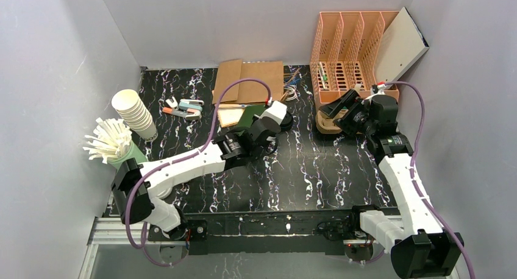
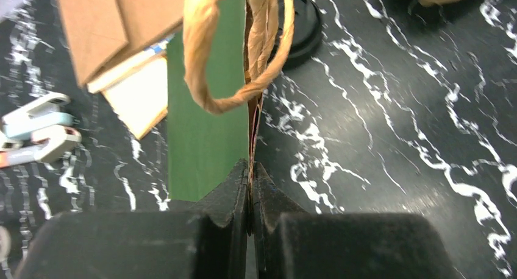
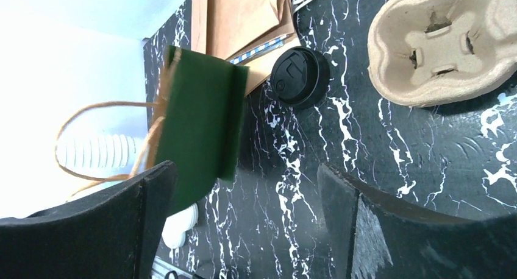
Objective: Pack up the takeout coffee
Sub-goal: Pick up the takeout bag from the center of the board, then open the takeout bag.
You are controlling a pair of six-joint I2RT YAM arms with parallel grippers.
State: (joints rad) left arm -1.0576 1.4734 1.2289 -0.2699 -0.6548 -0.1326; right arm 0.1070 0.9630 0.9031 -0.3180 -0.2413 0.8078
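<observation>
Over the table [image 2: 396, 139], left gripper [image 2: 250, 176] pinches bag [image 2: 201, 139], handles [image 2: 194, 47] outward.

Soft, even overhead light is seen from above; faint shadows are cast on the black white-veined marble tabletop [image 1: 305, 169]. At the left wrist, the twisted tan paper handle [image 2: 198, 53] at 12 o'clock is blurred. At the right wrist, the pale wall [image 3: 61, 60] at 9 o'clock is overexposed.

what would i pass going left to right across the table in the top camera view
bundle of white straws → stack of paper cups → plastic clips → green paper bag → orange file rack
</observation>
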